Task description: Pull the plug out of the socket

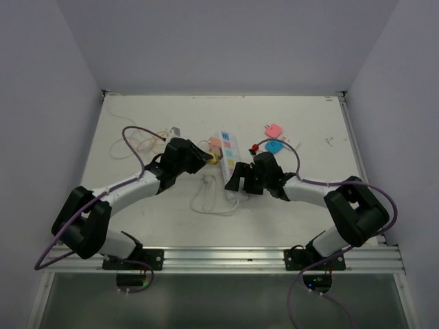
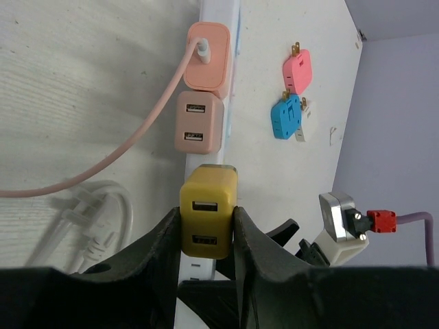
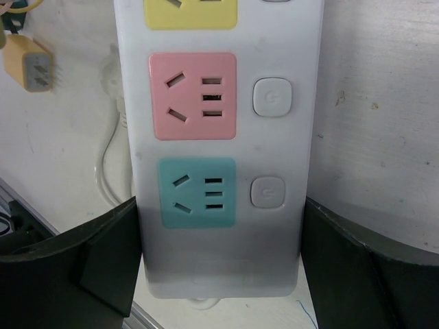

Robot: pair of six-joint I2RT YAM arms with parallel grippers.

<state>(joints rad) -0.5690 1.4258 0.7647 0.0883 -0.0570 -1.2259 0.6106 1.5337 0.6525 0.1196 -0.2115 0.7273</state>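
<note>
The socket (image 1: 230,164) is a long white strip lying lengthwise mid-table, with yellow, pink and blue outlet faces (image 3: 193,96). My right gripper (image 3: 219,260) straddles its near end with a finger pressed on each long side (image 1: 239,184). The plug (image 2: 208,219) is a yellow block with two USB ports, and my left gripper (image 2: 206,229) is shut on its sides (image 1: 208,159). In the right wrist view the plug (image 3: 29,63) hangs left of the strip, its grey face and prongs showing, off the outlets.
A pink plug with a pink cable (image 2: 206,55) and a tan plug (image 2: 199,122) stand on the strip's far part. Loose pink (image 1: 274,130) and blue (image 1: 274,146) plugs lie at the right. The strip's white cord (image 1: 209,199) coils nearby, and cable loops (image 1: 140,144) lie far left.
</note>
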